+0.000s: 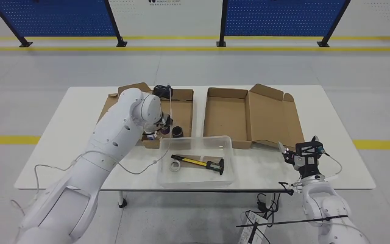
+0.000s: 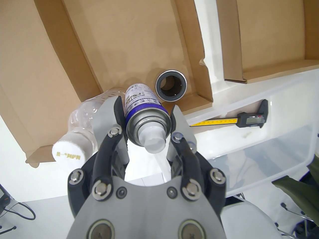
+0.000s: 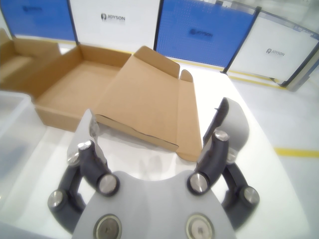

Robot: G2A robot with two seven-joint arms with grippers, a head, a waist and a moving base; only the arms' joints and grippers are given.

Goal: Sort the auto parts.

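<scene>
A spray can (image 2: 143,100) with a blue and white label and a clear cap sits between the fingers of my left gripper (image 2: 147,106), which is shut on it above the near corner of the left cardboard box (image 2: 119,26). A clear plastic bottle (image 2: 74,138) with a white cap lies right beside the can. A black bearing ring (image 2: 171,85) rests on the box floor just past it. In the top view my left gripper (image 1: 159,129) is at the front of the left box (image 1: 183,107). My right gripper (image 3: 157,110) stands open and holds nothing, over the table's front right (image 1: 298,152).
A clear plastic bin (image 1: 226,143) at the table's front holds a yellow and black caliper (image 1: 201,162) and a small ring (image 1: 175,166). The right cardboard box (image 1: 226,116) lies open with its lid flap (image 1: 274,119) spread flat. Nothing sits at the left box's back.
</scene>
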